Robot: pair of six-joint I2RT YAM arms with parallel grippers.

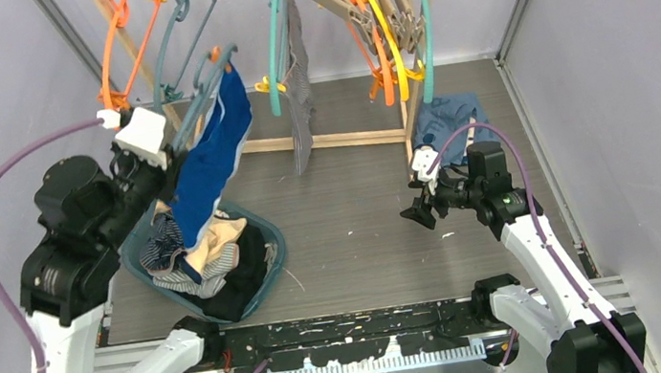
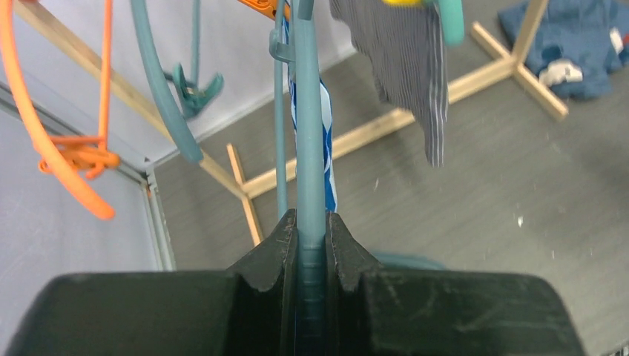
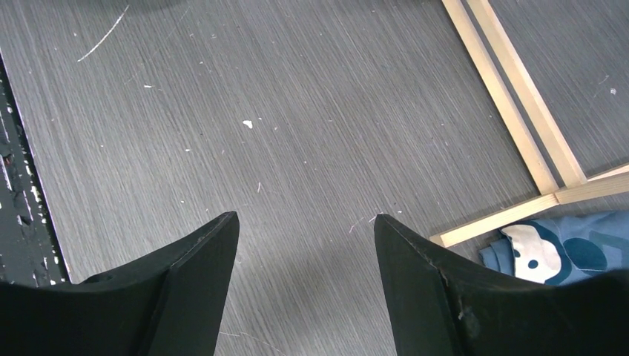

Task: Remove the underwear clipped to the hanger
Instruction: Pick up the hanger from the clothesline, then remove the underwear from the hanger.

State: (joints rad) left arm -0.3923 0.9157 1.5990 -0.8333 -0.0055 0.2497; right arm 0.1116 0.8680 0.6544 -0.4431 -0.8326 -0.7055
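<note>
- Standing at the back, the wooden rack carries many hangers. Most look bare, but the pinstriped underwear hangs clipped at its middle, so work remains.
- In front of the rack's left part, the basket holds several garments, seemingly finished ones.
- In front of the rack's left part, the bright blue underwear dangles over that basket, clipped to a teal hanger.
- The left gripper is clamped on that hanger.
- The right gripper, near the rack's right foot, gapes wide and empty beside a printed blue garment.
</note>
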